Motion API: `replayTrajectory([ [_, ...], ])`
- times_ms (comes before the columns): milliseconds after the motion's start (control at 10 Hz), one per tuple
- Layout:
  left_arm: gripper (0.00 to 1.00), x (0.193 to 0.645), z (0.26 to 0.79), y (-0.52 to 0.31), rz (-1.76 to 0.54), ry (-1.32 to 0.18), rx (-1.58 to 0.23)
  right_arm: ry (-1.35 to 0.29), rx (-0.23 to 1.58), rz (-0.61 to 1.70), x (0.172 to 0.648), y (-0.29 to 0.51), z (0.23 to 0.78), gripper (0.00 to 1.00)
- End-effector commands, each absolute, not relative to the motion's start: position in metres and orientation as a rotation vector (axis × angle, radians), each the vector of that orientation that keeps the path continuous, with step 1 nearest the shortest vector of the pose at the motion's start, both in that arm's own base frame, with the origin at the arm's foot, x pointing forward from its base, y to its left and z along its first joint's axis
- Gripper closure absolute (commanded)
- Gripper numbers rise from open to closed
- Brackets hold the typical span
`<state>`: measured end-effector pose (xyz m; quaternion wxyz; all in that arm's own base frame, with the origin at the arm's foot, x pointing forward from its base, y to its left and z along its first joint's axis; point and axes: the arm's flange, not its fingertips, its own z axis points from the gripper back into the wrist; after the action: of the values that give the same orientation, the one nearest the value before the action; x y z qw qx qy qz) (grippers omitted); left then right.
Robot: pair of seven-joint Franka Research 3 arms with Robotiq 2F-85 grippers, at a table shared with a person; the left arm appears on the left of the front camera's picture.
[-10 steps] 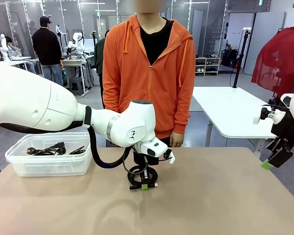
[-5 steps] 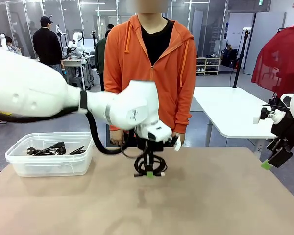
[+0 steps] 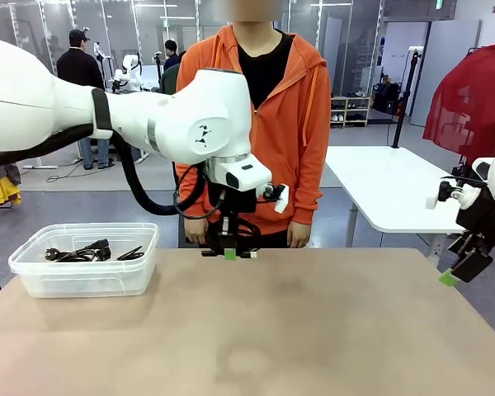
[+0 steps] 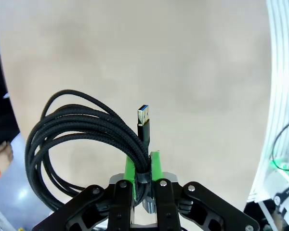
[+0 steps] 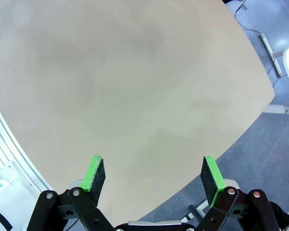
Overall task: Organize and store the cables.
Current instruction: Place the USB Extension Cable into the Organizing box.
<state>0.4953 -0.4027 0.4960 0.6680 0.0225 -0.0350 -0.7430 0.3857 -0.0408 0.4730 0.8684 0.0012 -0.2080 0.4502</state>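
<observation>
Left wrist view: the left gripper (image 4: 143,175) is clamped on a coiled black cable (image 4: 82,132), its green pads (image 4: 155,166) pressed against the bundled strands. The loops hang to one side, and a metal-tipped plug (image 4: 143,117) stands up just beyond the pads, details the front view leaves largely hidden.

Front view: the left arm (image 3: 107,115) reaches in from the left with the left gripper (image 3: 229,252) pointing down, raised clear above the far part of the table (image 3: 313,330), directly in front of a person in an orange hoodie (image 3: 289,124). The cable (image 3: 246,229) shows as dark loops beside the gripper. A clear plastic bin (image 3: 82,276) sits at the table's left and holds more black cables (image 3: 87,250), well apart from the held coil.

The right gripper (image 3: 460,271) hangs off the table's right edge. In the right wrist view its fingers (image 5: 96,173) are spread wide, holding nothing, over bare tabletop (image 5: 135,86).
</observation>
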Motion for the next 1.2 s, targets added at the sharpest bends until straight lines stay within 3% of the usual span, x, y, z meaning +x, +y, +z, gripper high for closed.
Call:
replayTrajectory([
  [0, 1.00, 0.482, 0.506, -0.344, -1.657, -0.117, 0.146, -0.427, 0.000, 0.935, 0.389, -0.041, 0.475, 0.00],
  [300, 1.00, 0.472, 0.526, -0.219, -1.616, -0.052, 0.075, -0.427, 0.000, 0.935, 0.389, -0.041, 0.475, 0.00],
  [500, 1.00, 0.479, 0.521, -0.156, -1.426, -0.038, 0.017, -0.427, 0.000, 0.935, 0.389, -0.041, 0.475, 0.00],
  [900, 1.00, 0.499, 0.502, -0.102, -1.004, -0.111, 0.036, -0.427, 0.000, 0.935, 0.389, -0.041, 0.475, 0.00],
  [1100, 1.00, 0.517, 0.488, -0.096, -0.931, -0.129, 0.016, -0.427, 0.000, 0.935, 0.389, -0.041, 0.475, 0.00],
])
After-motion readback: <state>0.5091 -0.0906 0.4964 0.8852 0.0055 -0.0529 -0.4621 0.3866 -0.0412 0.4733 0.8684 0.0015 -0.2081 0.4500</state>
